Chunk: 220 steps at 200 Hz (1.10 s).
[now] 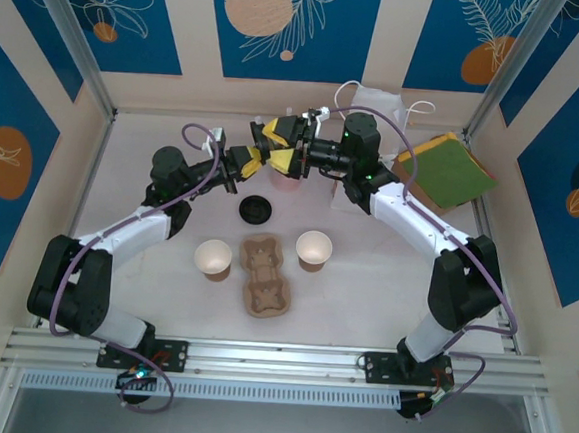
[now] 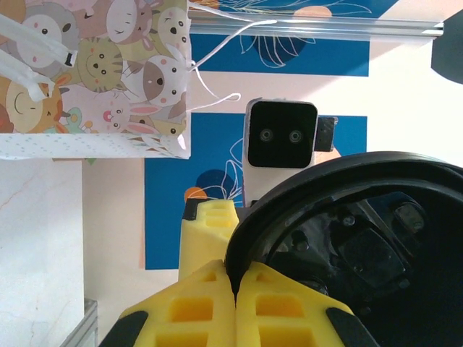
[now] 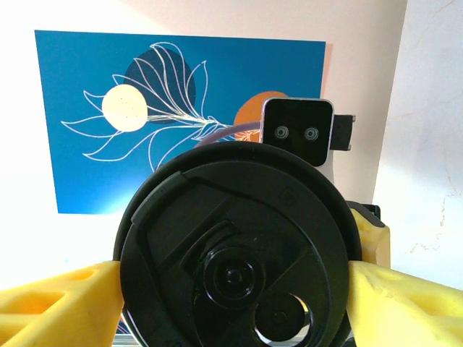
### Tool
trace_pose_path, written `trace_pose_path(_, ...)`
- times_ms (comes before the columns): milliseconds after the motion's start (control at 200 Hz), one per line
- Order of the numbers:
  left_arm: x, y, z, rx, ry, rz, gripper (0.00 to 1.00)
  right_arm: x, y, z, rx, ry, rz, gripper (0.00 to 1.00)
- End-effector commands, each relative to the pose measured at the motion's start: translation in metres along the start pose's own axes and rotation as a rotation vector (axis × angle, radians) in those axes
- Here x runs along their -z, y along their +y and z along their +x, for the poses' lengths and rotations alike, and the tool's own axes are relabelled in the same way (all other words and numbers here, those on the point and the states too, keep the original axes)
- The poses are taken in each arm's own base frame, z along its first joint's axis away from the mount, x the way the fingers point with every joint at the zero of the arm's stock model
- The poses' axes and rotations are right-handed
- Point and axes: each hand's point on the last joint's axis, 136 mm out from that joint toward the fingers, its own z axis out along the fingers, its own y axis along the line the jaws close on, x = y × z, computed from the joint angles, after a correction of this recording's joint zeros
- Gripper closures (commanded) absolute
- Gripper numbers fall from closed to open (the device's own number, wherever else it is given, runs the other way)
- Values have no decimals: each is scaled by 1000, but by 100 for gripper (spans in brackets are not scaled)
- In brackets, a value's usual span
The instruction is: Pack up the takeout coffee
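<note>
A black lid (image 3: 239,246) hangs upright in the air at the back middle of the table, between both grippers. My left gripper (image 2: 236,271) is shut on its rim (image 2: 249,217), the yellow fingertips pinching the edge. My right gripper (image 3: 233,278) spans the whole disc, a yellow finger (image 3: 65,303) pressed against each side. From above, the left gripper (image 1: 249,161) and right gripper (image 1: 283,141) meet nose to nose. The takeout coffee cups are in view. Two lidless paper cups (image 1: 213,258) (image 1: 314,249) stand on the table beside a brown cardboard tray (image 1: 264,273).
A second loose black lid (image 1: 256,210) lies flat behind the tray. An animal-print gift bag (image 2: 94,72) with white handles stands at the back wall. A green and orange flat thing (image 1: 444,170) leans at the back right. Something pinkish (image 1: 287,183) sits under the grippers.
</note>
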Motion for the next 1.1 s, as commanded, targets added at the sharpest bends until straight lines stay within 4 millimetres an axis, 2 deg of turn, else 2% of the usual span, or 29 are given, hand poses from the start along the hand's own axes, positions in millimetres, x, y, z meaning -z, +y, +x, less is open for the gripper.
trace_pose_path(0, 1, -5, 0, -26, 16, 13, 97, -6, 18, 9, 42, 49, -44, 25)
trace_pose_path(310, 2, -5, 1, -30, 14, 7, 95, -4, 17, 11, 48, 43, -33, 26)
trace_pose_path(350, 2, -4, 2, -28, 16, 4, 99, -4, 17, 11, 51, 43, -33, 24)
trace_pose_path(425, 2, -4, 3, -26, 19, -2, 99, -5, 16, 12, 52, 48, -23, 16)
trace_pose_path(555, 4, -3, 5, -30, 22, -22, 98, -8, 18, 18, 67, 64, -13, 13)
trace_pose_path(910, 8, -7, 10, -42, 19, -27, 98, -8, 17, 21, 64, 62, -13, 24)
trace_pose_path(1095, 10, -8, 12, -56, 18, -45, 88, 0, 18, 22, 82, 39, 3, 25)
